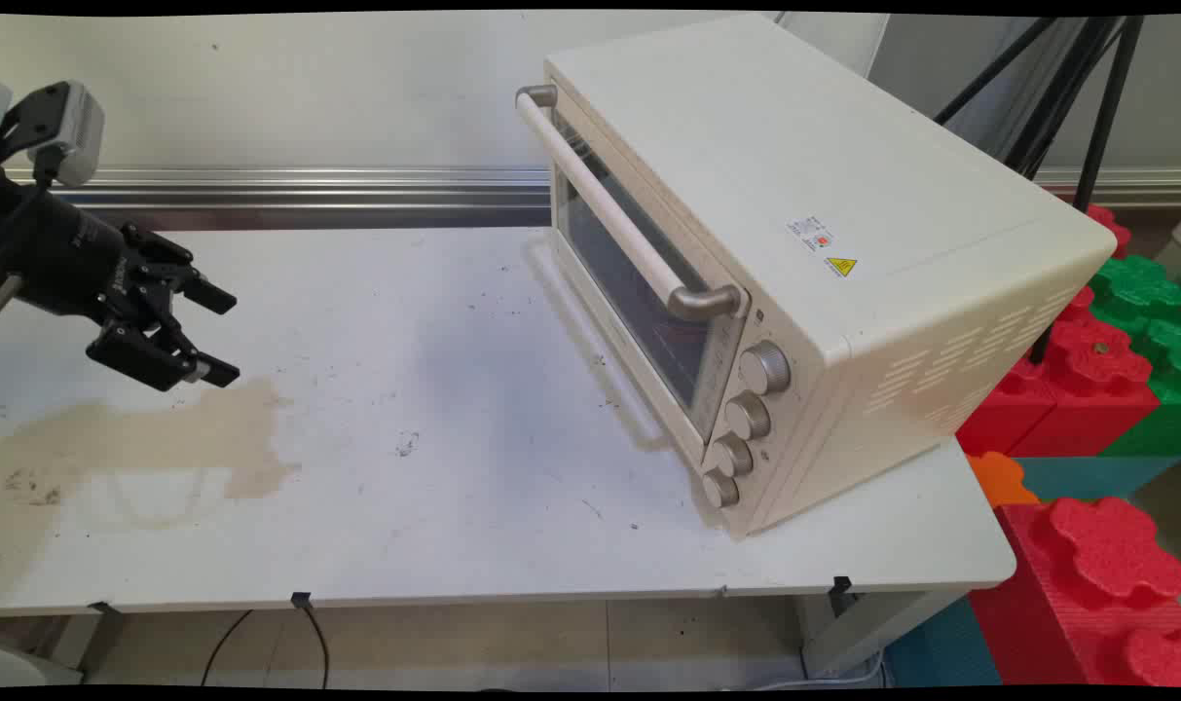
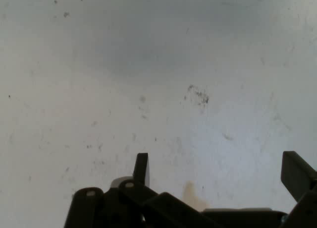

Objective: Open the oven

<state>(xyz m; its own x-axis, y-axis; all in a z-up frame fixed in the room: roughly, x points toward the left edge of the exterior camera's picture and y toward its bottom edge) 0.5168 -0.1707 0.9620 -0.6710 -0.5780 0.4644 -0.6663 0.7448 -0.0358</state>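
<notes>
Main view is showing the tool (image 1: 208, 333) hovering released, empty, over the scuffed bench (image 1: 434, 458); toaster oven (image 1: 794, 273) sitting well apart, door closed

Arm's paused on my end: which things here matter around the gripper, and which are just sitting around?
Around the gripper:
- gripper, open, holding nothing
- table under it
- toaster oven, door shut

Just about:
- brownish shadow of the arm
- foam blocks beside the table
- tripod

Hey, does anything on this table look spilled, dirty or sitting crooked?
Yes, though the tan patch on the white table near its left end, just below the open black gripper, is only the arm's shadow. Dark scuff marks speckle the middle. The cream toaster oven sits at an angle to the table's edges, door shut.
</notes>
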